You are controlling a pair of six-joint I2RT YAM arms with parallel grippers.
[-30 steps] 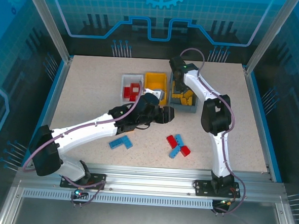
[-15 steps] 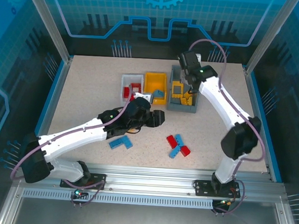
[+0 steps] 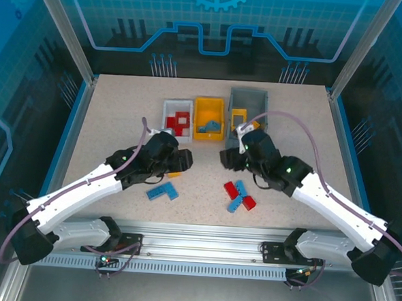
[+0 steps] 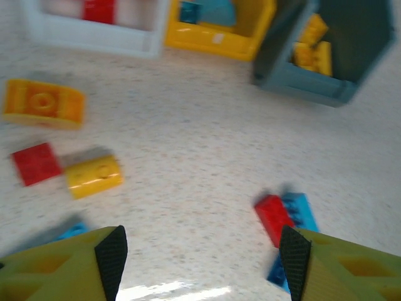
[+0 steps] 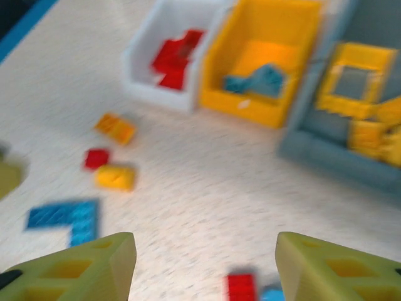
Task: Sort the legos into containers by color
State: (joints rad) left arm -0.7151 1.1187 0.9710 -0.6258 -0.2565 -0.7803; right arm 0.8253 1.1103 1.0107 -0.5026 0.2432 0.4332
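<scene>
Partly sorted; blue L-shaped brick [image 3: 162, 192], red-blue brick cluster [image 3: 239, 195], small yellow brick [image 4: 94, 175] loose on table [image 3: 121, 118]; left tool [image 4: 203, 254], right tool [image 5: 203, 251] spread, empty.

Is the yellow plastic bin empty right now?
Not empty. The yellow-orange rectangular plastic bin holds small blue plastic bricks.

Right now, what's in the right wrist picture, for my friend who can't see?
A white bin holds red legos, a yellow bin blue ones, a grey bin yellow ones. Loose legos lie nearer the open right end effector.
</scene>
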